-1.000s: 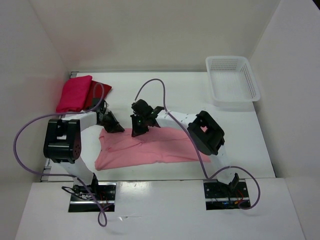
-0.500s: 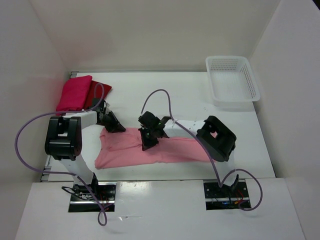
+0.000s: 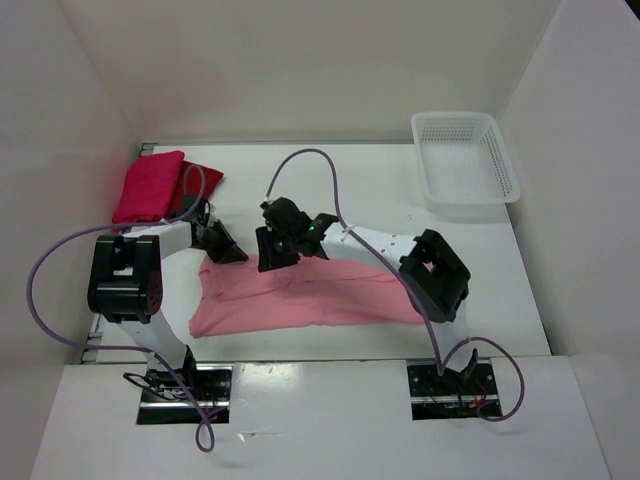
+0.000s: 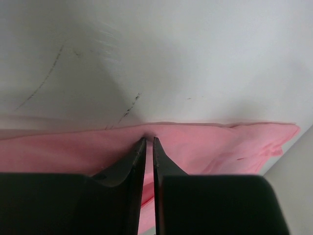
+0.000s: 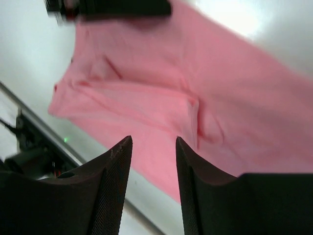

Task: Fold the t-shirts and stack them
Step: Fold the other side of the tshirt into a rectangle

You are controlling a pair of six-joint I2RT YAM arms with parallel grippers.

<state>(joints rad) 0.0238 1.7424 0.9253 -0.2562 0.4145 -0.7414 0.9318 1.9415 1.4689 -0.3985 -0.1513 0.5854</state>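
Magenta cloth sits at your far left: the folded magenta shirt (image 3: 148, 187) lies in the back corner of the bench (image 3: 380, 190), overlapping the dark red shirt (image 3: 203, 183) just beside it. Next, your left gripper (image 4: 149, 139) is closed to a slit, pinching the far hem of the salmon shirt (image 3: 300, 300), which lies spread across the bench's near middle. Your right gripper (image 5: 152, 141) hovers over that shirt near its far edge, jaws standing apart, holding nothing. Far right, the white mesh basket (image 3: 470, 204) stands at the back, well apart from the shirts.

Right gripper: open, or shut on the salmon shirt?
Open: the right gripper shows a clear gap over the salmon shirt, gripping nothing.
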